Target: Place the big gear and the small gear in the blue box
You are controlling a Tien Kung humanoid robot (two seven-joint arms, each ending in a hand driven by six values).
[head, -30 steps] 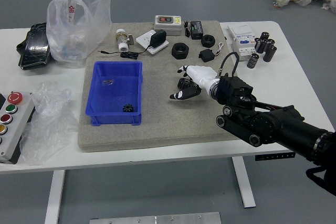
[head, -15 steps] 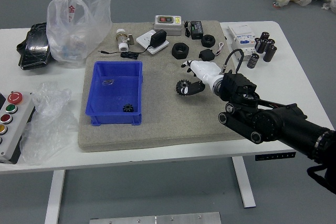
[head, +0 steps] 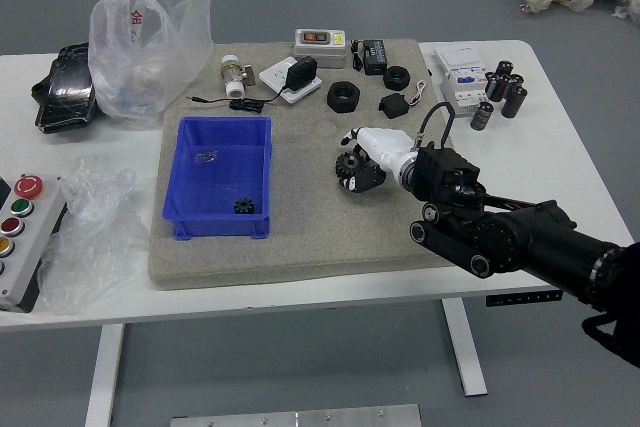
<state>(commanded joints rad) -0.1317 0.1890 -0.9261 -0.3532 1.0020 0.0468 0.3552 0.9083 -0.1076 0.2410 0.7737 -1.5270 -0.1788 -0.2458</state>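
1. Both gears are visible: the big gear (head: 347, 164) lies on the grey mat (head: 300, 247); the small gear (head: 244, 206) lies inside the blue box (head: 214, 228), near its front-right corner.
2. Right robot hand (head: 388, 149): positioned at the big gear, partly covering it. Grasp state: cannot be determined from this view.
3. Blue box: upright, on the left part of the mat, well apart from the hand.
4. Mat: flat on the white tabletop (head: 270, 302).
5. Black rings: 2 units (head: 343, 97), beyond the big gear.
6. Plastic bag (head: 150, 52): beyond the box, to the left.
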